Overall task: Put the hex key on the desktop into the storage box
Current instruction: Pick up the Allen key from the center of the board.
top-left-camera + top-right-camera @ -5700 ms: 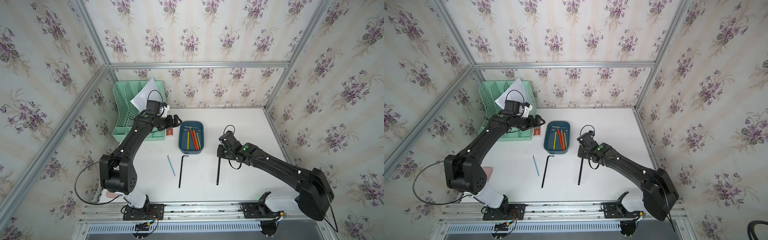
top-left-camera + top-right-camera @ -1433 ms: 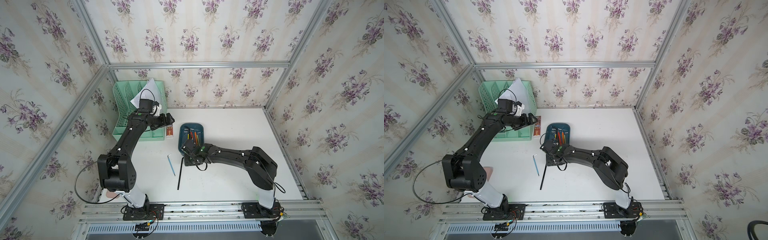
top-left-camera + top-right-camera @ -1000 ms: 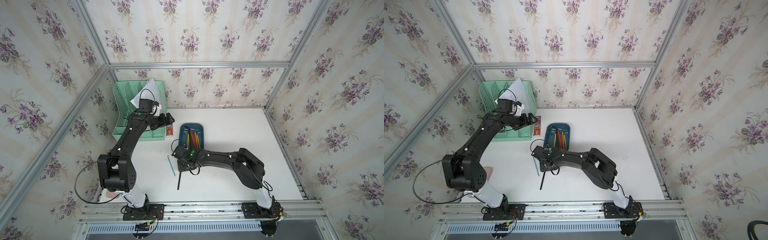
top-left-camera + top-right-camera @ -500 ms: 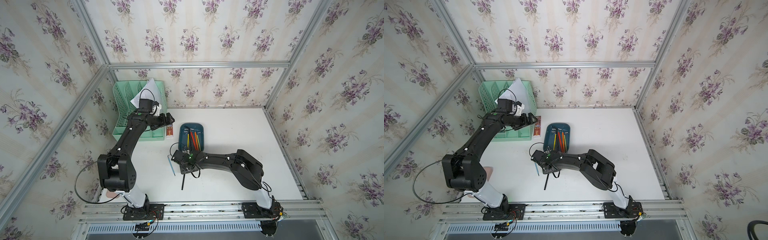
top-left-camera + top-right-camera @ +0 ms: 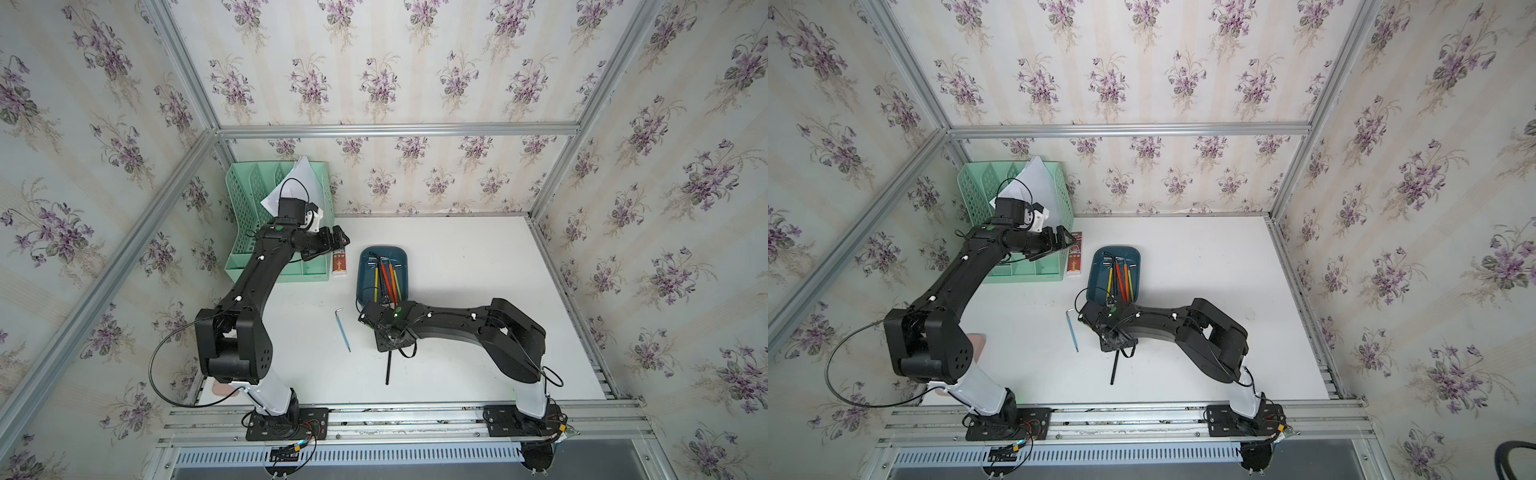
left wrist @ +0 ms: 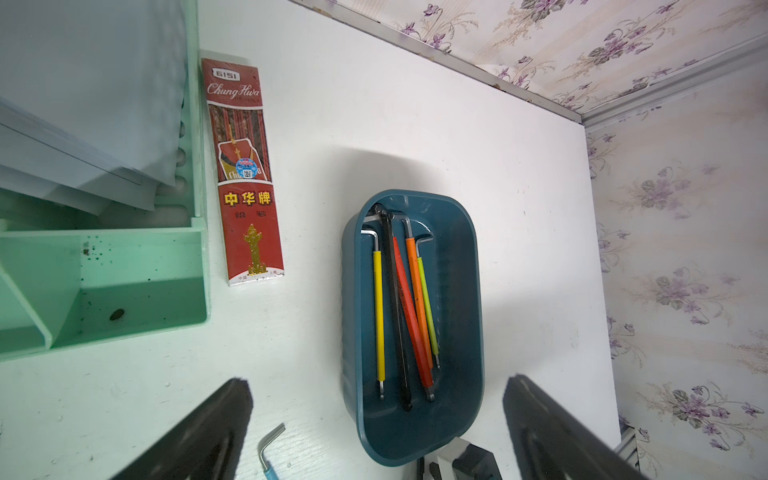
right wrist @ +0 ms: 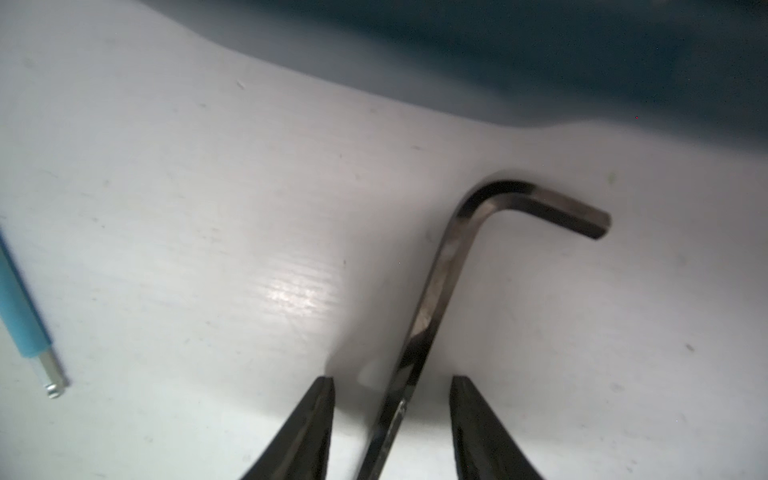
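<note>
Long black L-shaped steel hex key (image 7: 432, 299) is seen flat on the plain white desktop (image 5: 457, 270), with its bend end just beside the dark teal-blue plastic storage box (image 6: 461, 291), not in it. Right gripper (image 7: 392, 382) is set astride the shaft, jaws parted with a gap each side; nothing is gripped. Left gripper (image 6: 378, 384) is held wide apart above the red pencil pack, empty.

Risks:
- Shaft is thin, flush to the surface and slightly skewed between the fingers, so it may be rolled or squirted out when the jaws are closed.
- Grip point looks nearer the bend than the tip, so the long tail may be swung down on lift and caught on the box wall.

Slim blue-sleeved hex key (image 5: 343, 332) is seen apart from the jaws.
</note>
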### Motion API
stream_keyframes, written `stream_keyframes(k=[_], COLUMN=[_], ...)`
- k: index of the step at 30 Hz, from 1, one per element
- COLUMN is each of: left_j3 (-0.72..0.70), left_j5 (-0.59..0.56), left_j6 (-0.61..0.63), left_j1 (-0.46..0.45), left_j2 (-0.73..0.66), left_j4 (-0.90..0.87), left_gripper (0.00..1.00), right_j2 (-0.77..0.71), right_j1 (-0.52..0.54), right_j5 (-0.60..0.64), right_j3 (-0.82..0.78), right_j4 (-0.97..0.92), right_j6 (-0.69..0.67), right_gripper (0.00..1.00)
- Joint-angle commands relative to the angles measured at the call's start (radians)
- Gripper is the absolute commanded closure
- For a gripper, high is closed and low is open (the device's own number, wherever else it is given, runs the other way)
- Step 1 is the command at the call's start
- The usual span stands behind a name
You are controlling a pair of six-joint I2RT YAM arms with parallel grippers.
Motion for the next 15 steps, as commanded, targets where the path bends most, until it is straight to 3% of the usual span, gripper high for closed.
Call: stream_keyframes(k=[1, 15], left_j3=[0.005, 0.005], left_j5=[0.011, 0.008], left_j6=[0.002, 0.005], left_j1=[0.000, 0.002], left_j2=[-0.004, -0.005], left_j4=[-0.002, -0.004], left_gripper=[0.01, 0.01], right_j2=[0.047, 0.139], right_j1=[-0.003, -0.003], right_j5=[-0.057, -0.007], right_j3=[0.009, -0.007], right_j4=[-0.042, -0.151], right_j6=[0.009, 0.006], right_gripper=[0.54, 0.85])
